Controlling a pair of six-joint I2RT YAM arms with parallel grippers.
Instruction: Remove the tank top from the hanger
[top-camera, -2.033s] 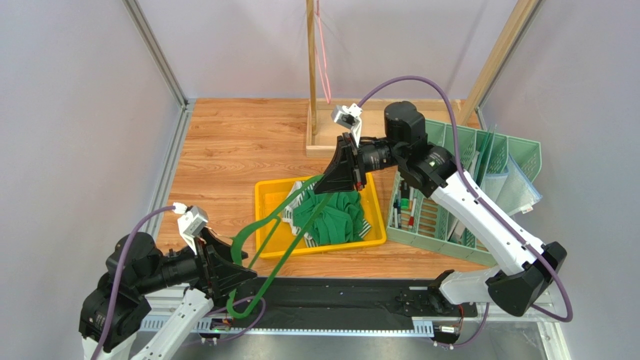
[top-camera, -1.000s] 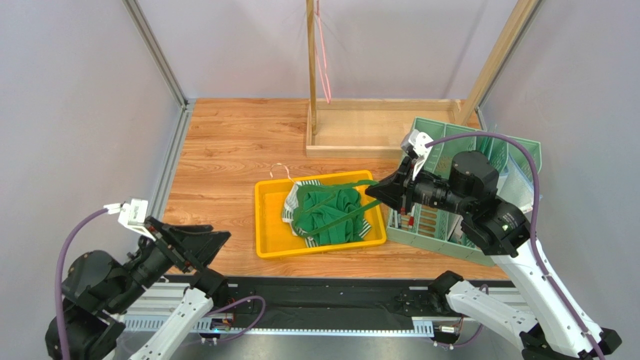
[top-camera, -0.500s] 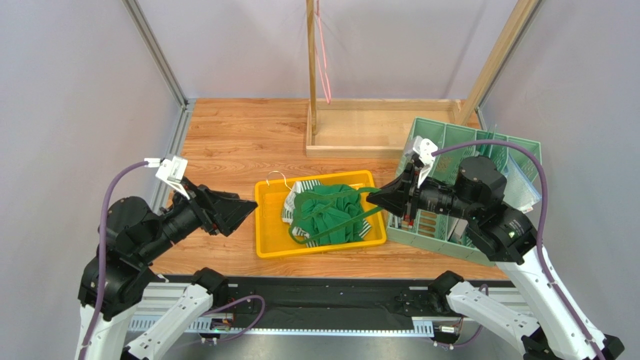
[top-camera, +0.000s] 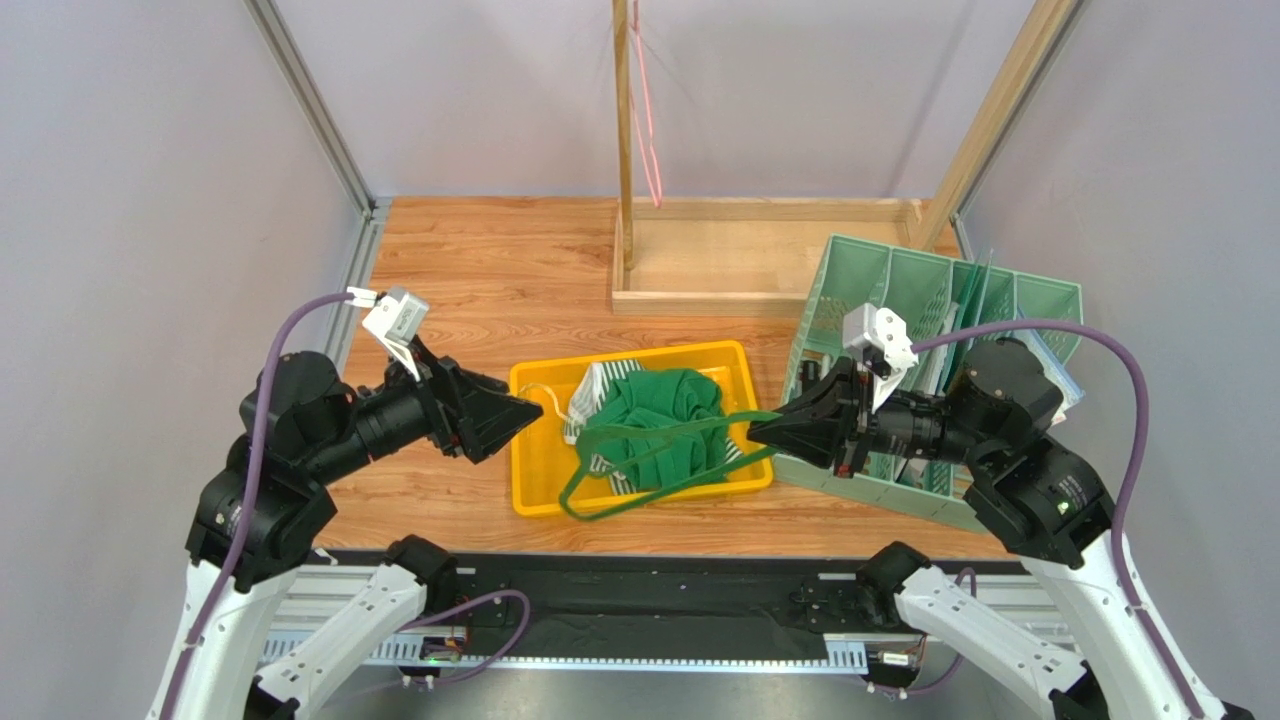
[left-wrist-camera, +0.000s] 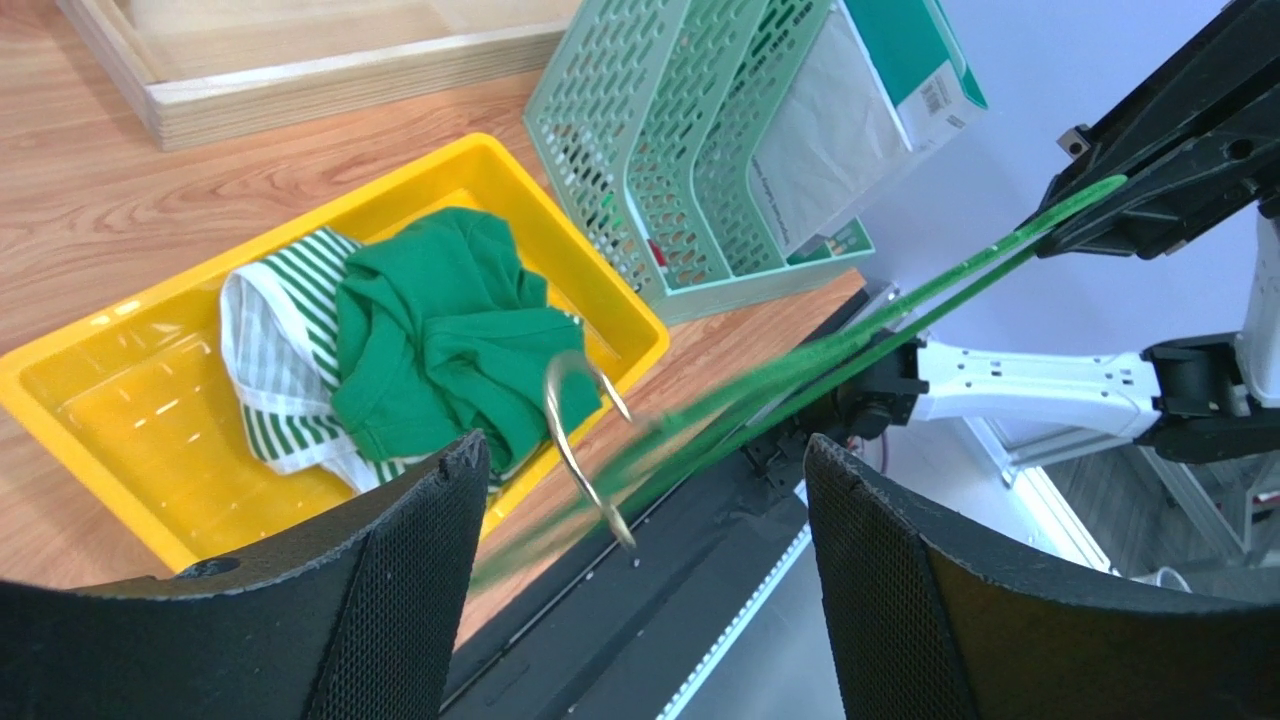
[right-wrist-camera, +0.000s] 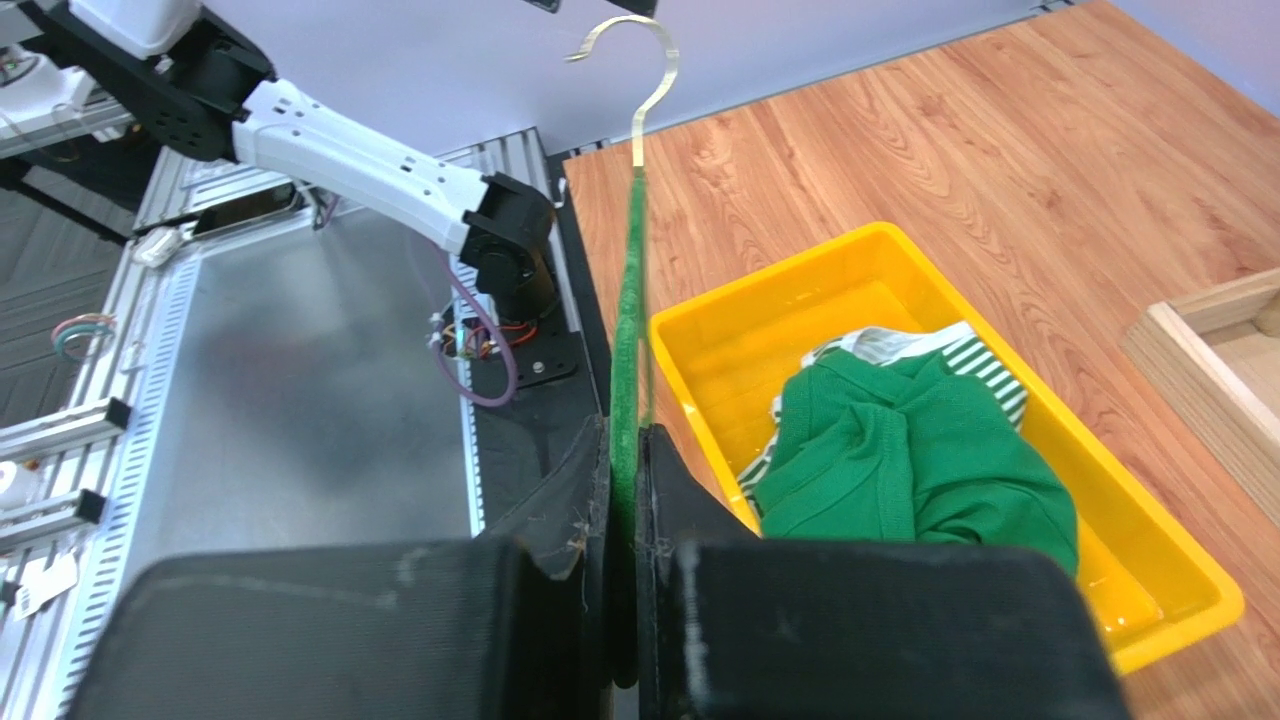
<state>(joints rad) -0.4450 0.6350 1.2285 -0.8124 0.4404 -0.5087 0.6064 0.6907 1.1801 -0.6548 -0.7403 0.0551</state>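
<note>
top external: left claw (top-camera: 519, 413), gaping empty, swung toward tray (top-camera: 676, 351); right claw (top-camera: 759, 429) pinches hanger (top-camera: 684, 480).

I can't read any text here; the white label (left-wrist-camera: 935, 99) on the teal packet (left-wrist-camera: 899, 42) in the green rack (left-wrist-camera: 646, 128) carries print; too small for me to make out.
</note>
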